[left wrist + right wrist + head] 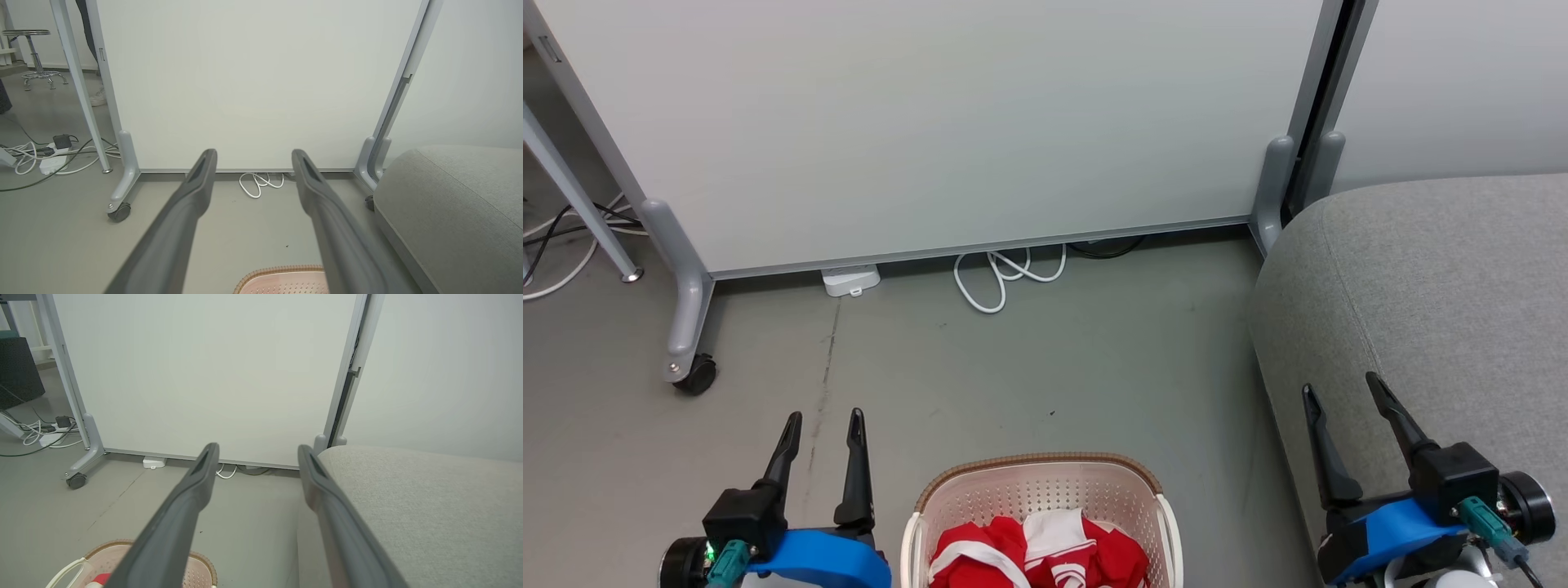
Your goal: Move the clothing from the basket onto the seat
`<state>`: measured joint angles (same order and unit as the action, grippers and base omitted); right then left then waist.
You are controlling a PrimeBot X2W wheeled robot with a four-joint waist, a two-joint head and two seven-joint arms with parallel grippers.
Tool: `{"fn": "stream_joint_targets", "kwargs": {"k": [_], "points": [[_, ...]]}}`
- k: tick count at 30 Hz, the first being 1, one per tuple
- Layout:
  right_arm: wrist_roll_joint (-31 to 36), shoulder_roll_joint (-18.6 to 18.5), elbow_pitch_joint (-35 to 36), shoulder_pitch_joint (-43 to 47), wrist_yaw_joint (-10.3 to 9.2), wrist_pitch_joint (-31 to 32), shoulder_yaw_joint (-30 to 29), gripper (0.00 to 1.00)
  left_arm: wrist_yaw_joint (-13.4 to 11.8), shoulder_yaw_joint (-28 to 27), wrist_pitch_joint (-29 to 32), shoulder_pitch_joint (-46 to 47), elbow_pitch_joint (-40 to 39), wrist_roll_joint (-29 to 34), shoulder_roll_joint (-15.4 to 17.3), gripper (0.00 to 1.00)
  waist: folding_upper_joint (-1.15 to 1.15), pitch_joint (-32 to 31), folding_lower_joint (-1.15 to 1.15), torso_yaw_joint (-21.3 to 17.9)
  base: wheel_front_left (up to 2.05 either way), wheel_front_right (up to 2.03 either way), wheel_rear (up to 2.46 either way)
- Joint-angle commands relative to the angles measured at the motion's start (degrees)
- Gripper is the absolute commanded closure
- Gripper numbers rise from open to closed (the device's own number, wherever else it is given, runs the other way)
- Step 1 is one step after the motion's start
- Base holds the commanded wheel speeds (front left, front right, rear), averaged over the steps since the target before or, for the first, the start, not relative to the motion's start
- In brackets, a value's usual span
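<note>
Softly crumpled red clothing [1013,543] lies in the perforated basket [1037,459].
Left gripper [825,415] and right gripper [1340,384] gape apart; the fabric seat [1437,278] is rounded.

Red-and-white fabric clothing [1045,551] in cream perforated plastic basket [1045,490] on grey floor [1094,367], large grey upholstered seat [1437,310] to its right, white wheeled partition panel [931,122] behind

Head downward, wrists forward; shared seat [1445,278]

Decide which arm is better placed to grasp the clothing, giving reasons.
Probably left: the open left end effector is close beside the basket of clothing; the right end effector is farther off, by the seat.
</note>
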<state>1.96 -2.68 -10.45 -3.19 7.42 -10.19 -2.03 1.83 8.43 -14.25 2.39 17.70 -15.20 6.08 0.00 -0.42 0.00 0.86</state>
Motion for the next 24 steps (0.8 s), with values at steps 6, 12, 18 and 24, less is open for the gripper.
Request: {"fn": "stream_joint_targets", "kwargs": {"k": [6,12,18,24], "points": [[3.57,-0.36,0.32,-0.13,0.12,-1.07,0.07,0.0,0.11,-0.06,-1.01,0.1,0.17,3.69,-0.2,0.0,0.0,0.02,0.0,0.05,0.0,0.0,0.0],[3.82,-0.35,0.22,-0.19,0.13,-1.09,0.32,0.0,0.4,-0.58,-1.03,0.06,0.45,4.13,-0.51,0.0,0.0,0.07,0.0,0.02,0.0,0.0,0.0],[3.65,-0.35,0.13,-0.23,0.13,-1.03,0.38,0.0,0.61,-0.97,-1.03,0.08,0.69,4.26,-0.84,0.0,0.0,0.11,0.0,0.01,0.0,0.0,0.0],[3.44,-0.34,-0.06,-0.7,0.13,-1.11,0.87,0.0,0.73,-1.44,-1.03,-0.21,1.23,4.27,-1.17,0.0,0.0,0.4,0.0,-0.57,0.0,0.0,0.0]]}}
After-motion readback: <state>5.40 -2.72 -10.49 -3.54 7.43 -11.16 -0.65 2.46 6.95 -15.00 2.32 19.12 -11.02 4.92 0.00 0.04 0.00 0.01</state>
